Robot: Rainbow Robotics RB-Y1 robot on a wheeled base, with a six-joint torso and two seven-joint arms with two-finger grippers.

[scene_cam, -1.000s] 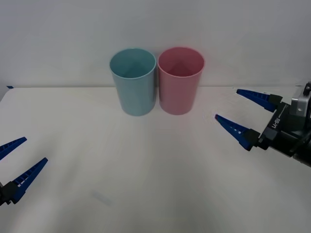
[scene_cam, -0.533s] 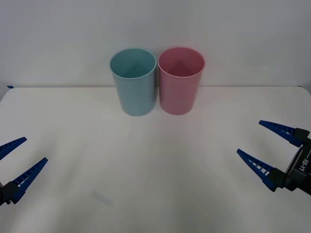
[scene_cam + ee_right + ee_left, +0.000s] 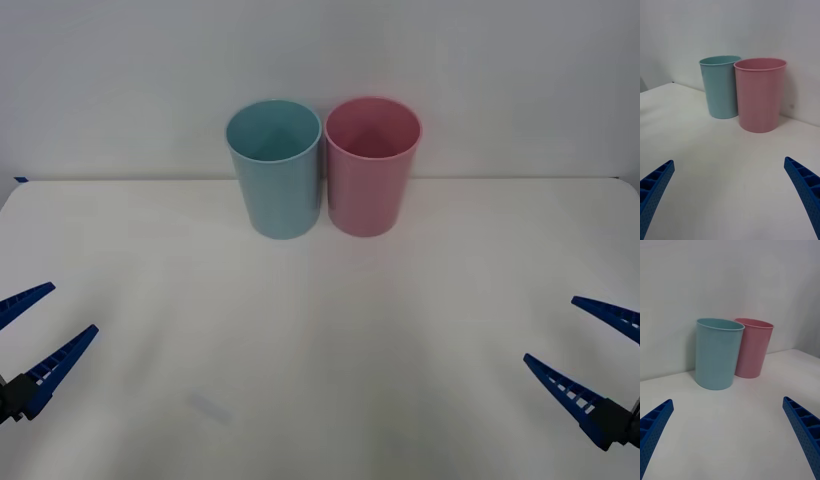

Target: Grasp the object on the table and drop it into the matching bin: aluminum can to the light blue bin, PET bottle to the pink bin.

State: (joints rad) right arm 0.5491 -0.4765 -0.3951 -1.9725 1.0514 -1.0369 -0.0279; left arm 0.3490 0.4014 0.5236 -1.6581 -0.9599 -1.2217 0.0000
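A: How far is the task carried?

B: No bottle is seen on the table [image 3: 320, 330]; it is judged to be dropped already in the pink bin [image 3: 371, 165], at 12 o'clock beside the light blue bin [image 3: 275, 167], though the inside is not seen.

A: And the grippers?

B: The left gripper [image 3: 32, 338] at 8 o'clock and the right gripper [image 3: 590, 352] at 4 o'clock are spread wide; nothing is held.

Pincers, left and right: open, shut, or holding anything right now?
Left pincer: open, holding nothing, raised at the table's left edge.
Right pincer: open, holding nothing, raised at the table's right edge.
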